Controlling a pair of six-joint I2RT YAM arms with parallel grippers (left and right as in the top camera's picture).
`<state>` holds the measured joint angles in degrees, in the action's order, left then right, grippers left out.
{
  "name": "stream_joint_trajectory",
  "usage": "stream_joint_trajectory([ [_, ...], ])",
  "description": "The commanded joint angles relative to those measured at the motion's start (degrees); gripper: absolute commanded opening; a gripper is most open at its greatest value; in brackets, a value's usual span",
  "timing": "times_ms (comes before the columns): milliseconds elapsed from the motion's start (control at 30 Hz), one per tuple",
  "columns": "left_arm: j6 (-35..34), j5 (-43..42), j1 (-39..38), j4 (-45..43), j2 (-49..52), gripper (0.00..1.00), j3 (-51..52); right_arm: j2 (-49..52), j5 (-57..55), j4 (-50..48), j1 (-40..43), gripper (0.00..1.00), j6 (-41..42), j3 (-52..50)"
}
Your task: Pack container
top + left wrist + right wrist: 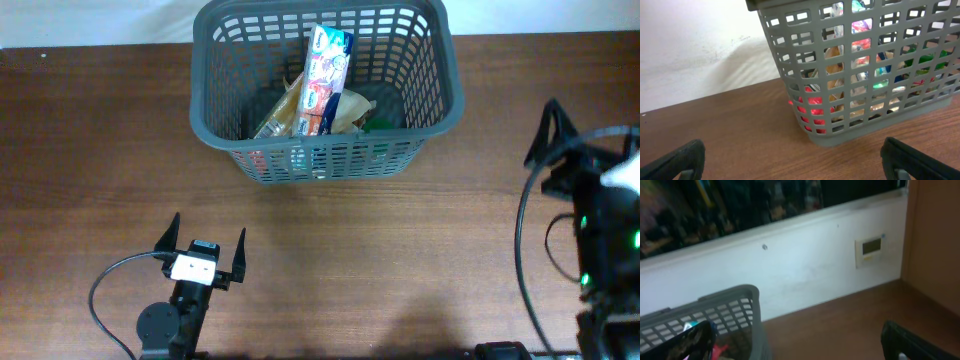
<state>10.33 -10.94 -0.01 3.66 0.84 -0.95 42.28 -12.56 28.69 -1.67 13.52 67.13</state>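
nearest the lens in the left wrist view are my own dark fingers (687, 160), one at each bottom corner of the picture, with nothing between them. the left gripper (208, 232) stands over bare table (400, 260), well apart from the container (330, 160), jaws spread wide, empty, touching nothing.

task status: the container sits at the far edge of the table, by the white wall. it already holds several goods: a long printed packet (326, 75) leaning lengthwise, a tan wrapped item (285, 112) beside it, and something green (382, 122) low at the right. red and blue packaging shows through the lattice; i cannot identify it. i see no loose goods on the wood in any view, so i judge packing complete or nearly so.

the right gripper (800, 347) is off to the container's right, jaws likewise fully parted, empty, clear of the rim.
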Motion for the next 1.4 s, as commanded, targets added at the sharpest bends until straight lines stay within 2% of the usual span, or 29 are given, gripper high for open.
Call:
stream_joint_trajectory([
  [0, 0.9, 0.2, 0.3, 0.0, -0.5, 0.99, 0.5, -5.5, 0.5, -2.1, -0.6, 0.99, 0.2, -6.3],
  [367, 0.9, 0.2, 0.3, 0.0, -0.5, 0.99, 0.5, -17.4, 1.0, -6.5, -0.6, 0.99, 0.2, -19.7],
  [567, 0.9, 0.2, 0.3, 0.0, -0.5, 0.99, 0.5, -22.3, 2.8, -20.1, -0.6, 0.99, 0.2, -29.9],
  [667, 0.9, 0.2, 0.3, 0.0, -0.5, 0.99, 0.5, -24.4, 3.4, -23.7, -0.6, 0.99, 0.2, -34.2],
  [900, 0.9, 0.2, 0.3, 0.0, -0.5, 0.99, 0.5, -29.5, 4.4, -24.0, -0.5, 0.99, 0.2, -41.4],
  [1200, 0.9, 0.2, 0.3, 0.0, -0.5, 0.99, 0.5, -41.1, 4.4, -23.6, -0.5, 0.99, 0.2, -51.1],
  [1367, 0.9, 0.2, 0.3, 0.0, -0.5, 0.99, 0.5, -42.1, 4.4, -23.6, -0.5, 0.99, 0.2, -53.0],
])
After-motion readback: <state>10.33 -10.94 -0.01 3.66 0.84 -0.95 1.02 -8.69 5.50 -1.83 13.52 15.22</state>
